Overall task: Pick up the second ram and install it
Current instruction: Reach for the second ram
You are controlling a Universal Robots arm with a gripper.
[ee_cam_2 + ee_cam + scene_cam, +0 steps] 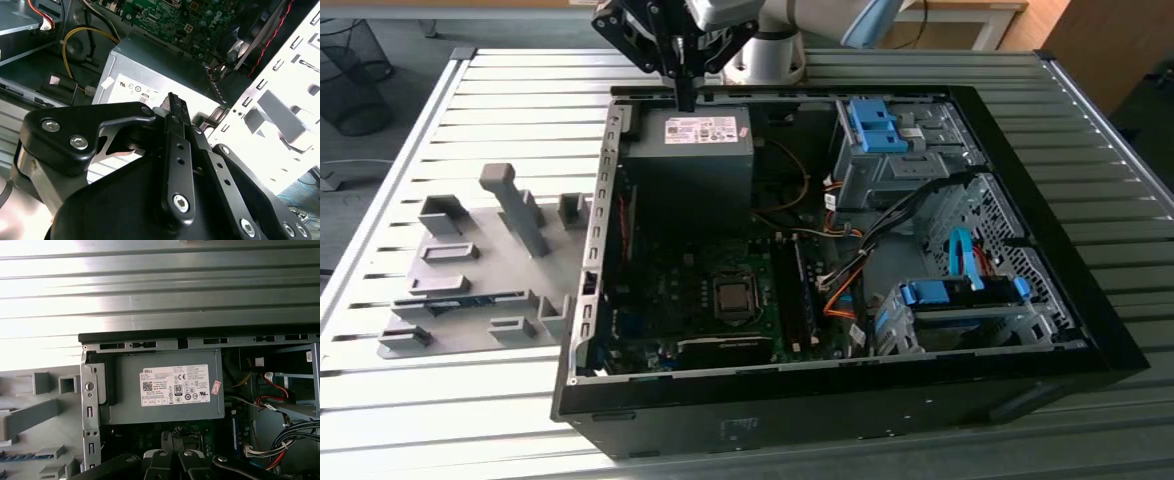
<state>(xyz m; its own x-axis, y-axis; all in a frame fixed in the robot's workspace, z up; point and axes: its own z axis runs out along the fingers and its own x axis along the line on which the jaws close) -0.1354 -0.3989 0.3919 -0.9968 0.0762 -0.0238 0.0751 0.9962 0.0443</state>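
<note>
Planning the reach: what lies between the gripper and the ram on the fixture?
In the exterior view, the case's side wall and tall fixture blocks stand between gripper and ram.

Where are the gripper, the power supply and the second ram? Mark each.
gripper (683,103), exterior view, at its fingertips.
power supply (700,130), exterior view, on its white label.
second ram (464,299), exterior view, mid-board.

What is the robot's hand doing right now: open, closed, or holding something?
The hand: closed, fingers together with nothing between them, hanging above the power supply at the far end of the computer case.
</note>
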